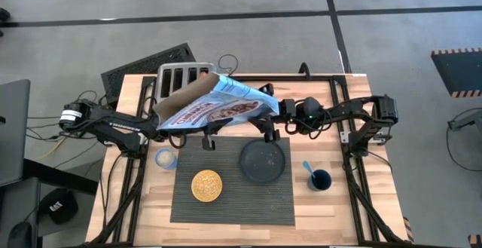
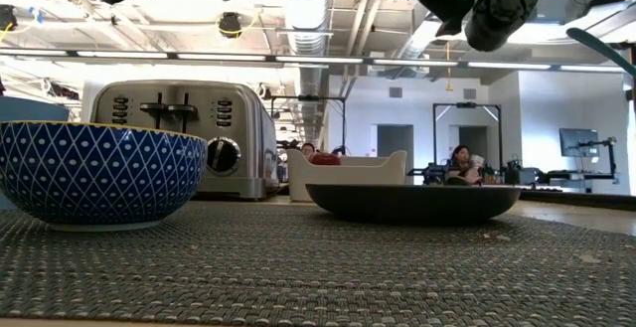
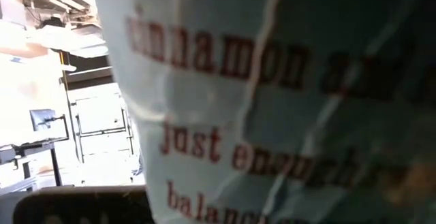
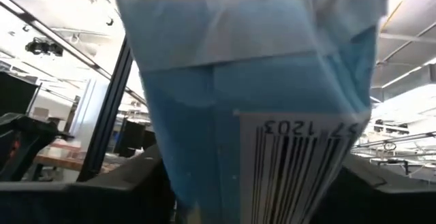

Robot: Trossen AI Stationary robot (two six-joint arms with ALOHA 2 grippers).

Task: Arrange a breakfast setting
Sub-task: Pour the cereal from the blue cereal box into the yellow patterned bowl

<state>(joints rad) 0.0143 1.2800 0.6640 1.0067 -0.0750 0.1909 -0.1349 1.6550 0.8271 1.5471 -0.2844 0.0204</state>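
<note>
Table [image 1: 324, 203] first: pale wood, bore everything. Next in size, placemat [image 1: 233, 203]: lay flat at the near middle, dark and ribbed; looked soft and floppy, likely best dragged by an edge or left where it was.

Above it, cereal box [image 1: 226, 106]: hung tilted in the air over the mat's far edge, open end toward the left side. Looked light, thin-walled and easy to crush, with loose contents; called for a gentle hold on the broad faces. Was pinched narrowly near its middle by the left gripper [image 1: 162, 124]. Met at the closed end the right gripper [image 1: 273, 120]; whether closed on the box or only beside it, impossible to tell.

Behind the box, toaster [image 1: 183, 75]: stood at the far edge, heavy steel, no part of the setting, and crowded the space where the box could be put down.

On the mat's right half, plate [image 1: 263, 179]: dark, bare, probably stiff and breakable, best taken by the rim. On the left half, bowl [image 1: 206, 172]: yellow within, blue-patterned outside, smooth and likely slippery. Just off the mat to the right, cup [image 1: 321, 180], with the spoon [image 1: 308, 167] standing in it; would probably tip easily if knocked. Off the mat's far left corner, a small pale round thing, too small to name.
</note>
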